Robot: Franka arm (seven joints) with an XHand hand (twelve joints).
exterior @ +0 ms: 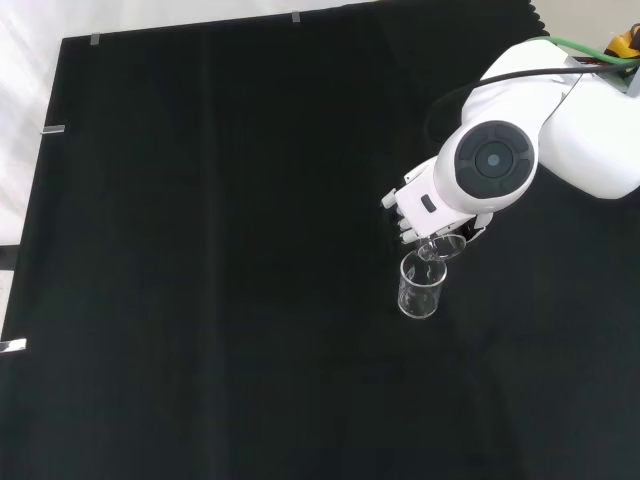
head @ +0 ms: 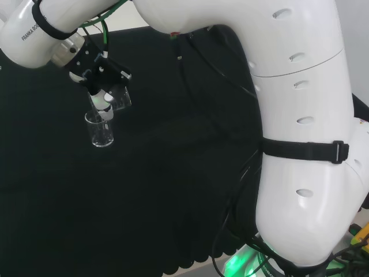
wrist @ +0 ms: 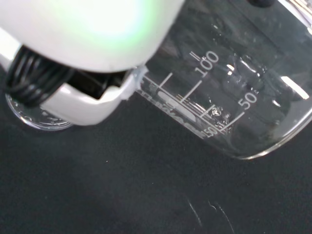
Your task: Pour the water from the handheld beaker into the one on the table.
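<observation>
Pour under way, held beaker tipped over the standing one.

Your held beaker point(head: 119, 98) leans steeply, its lip just above the table beaker point(exterior: 420, 285), which stands upright on the black cloth point(exterior: 220, 300). The hand point(exterior: 425, 205) has its fingers curled round the tilted glass. You cannot tell how much water has crossed; I judge that emptying and righting remain.

cloth point(exterior: 200, 250): bare on all sides | obstacle: standing beaker point(exterior: 420, 285), just beneath tilted held beaker point(exterior: 441, 246)
</observation>
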